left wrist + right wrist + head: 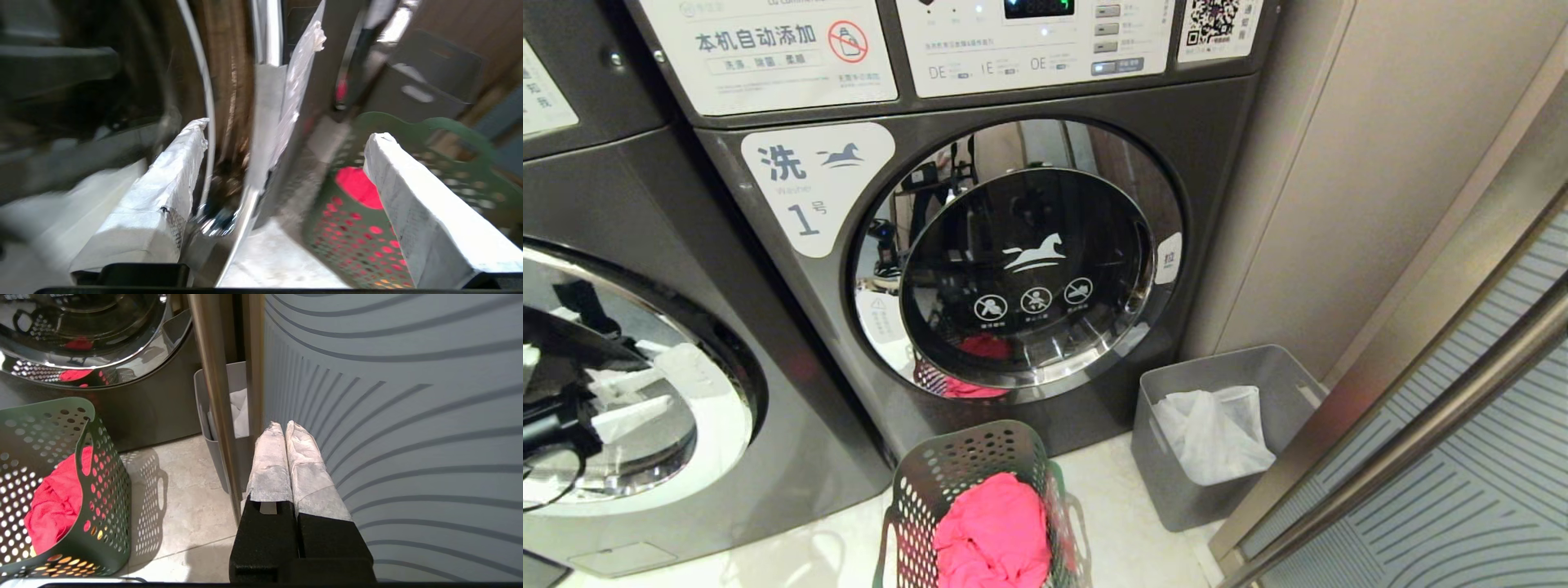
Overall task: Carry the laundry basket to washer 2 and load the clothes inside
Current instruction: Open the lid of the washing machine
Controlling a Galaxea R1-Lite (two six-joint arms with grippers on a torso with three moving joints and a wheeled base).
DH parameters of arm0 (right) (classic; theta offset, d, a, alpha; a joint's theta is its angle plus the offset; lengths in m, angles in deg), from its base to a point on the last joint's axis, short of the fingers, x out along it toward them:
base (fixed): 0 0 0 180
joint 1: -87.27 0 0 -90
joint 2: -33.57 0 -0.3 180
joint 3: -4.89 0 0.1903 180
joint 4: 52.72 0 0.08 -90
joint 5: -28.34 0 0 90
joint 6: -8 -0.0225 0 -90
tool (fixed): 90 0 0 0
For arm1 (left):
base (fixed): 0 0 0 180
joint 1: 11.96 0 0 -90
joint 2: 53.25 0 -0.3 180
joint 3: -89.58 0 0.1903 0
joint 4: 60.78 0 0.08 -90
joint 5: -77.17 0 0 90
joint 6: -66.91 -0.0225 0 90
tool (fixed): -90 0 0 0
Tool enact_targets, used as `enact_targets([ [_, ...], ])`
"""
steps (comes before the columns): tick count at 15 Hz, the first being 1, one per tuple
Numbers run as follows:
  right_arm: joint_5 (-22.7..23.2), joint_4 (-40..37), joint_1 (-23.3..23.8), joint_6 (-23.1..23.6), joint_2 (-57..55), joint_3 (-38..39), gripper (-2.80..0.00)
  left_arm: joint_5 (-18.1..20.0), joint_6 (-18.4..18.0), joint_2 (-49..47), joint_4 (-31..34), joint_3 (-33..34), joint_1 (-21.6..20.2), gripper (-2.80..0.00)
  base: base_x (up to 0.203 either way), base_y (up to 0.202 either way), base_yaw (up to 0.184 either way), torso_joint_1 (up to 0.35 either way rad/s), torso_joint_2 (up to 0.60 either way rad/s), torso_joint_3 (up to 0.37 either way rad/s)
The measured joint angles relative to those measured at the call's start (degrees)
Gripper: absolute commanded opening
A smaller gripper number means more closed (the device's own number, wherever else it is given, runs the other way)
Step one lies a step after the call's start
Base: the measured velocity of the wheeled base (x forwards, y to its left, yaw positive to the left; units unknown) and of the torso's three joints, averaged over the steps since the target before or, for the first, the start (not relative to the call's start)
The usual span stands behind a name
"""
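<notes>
The green perforated laundry basket [964, 465] stands on the floor in front of the washer marked 1 [792, 175], with pink-red clothes [992, 531] heaped inside. A second washer [686, 269] stands to the left; its number is out of view. My left gripper [289, 130] is open and holds nothing. It hangs by that washer's chrome door ring [208, 106], with the basket [355, 241] off to one side. Its white-wrapped fingers [629, 418] show at the far left of the head view. My right gripper [284, 424] is shut and empty beside the basket [106, 477].
A grey bin [1176, 482] with a white bag stands on the floor right of washer 1. A striped glass panel [1462, 490] with a metal frame closes the right side. Washer 1's round door [1029, 269] is shut.
</notes>
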Motion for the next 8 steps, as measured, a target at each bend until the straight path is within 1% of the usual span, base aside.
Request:
enact_targets([
  [2, 0.0, 0.01, -0.02, 0.01, 0.0, 0.0, -2.8, -0.29, 0.02, -0.22, 0.3, -1.41, -2.31, 0.0, 0.0, 0.0, 0.0, 0.0, 0.0, 0.0],
  [4, 0.0, 0.01, 0.04, 0.0, 0.0, 0.0, -2.8, -0.34, 0.0, 0.47, 0.25, -0.33, -4.3, 0.0, 0.0, 0.0, 0.0, 0.0, 0.0, 0.0],
  [6, 0.0, 0.01, 0.0, -0.01, 0.0, 0.0, -2.8, -0.37, -0.06, 3.61, -0.02, 3.02, -6.88, 0.0, 0.0, 0.0, 0.0, 0.0, 0.0, 0.0],
  [8, 0.0, -0.02, 0.0, -0.01, 0.0, 0.0, -2.8, -0.4, 0.0, 9.47, -0.01, 8.01, -9.66, 0.0, 0.0, 0.0, 0.0, 0.0, 0.0, 0.0],
])
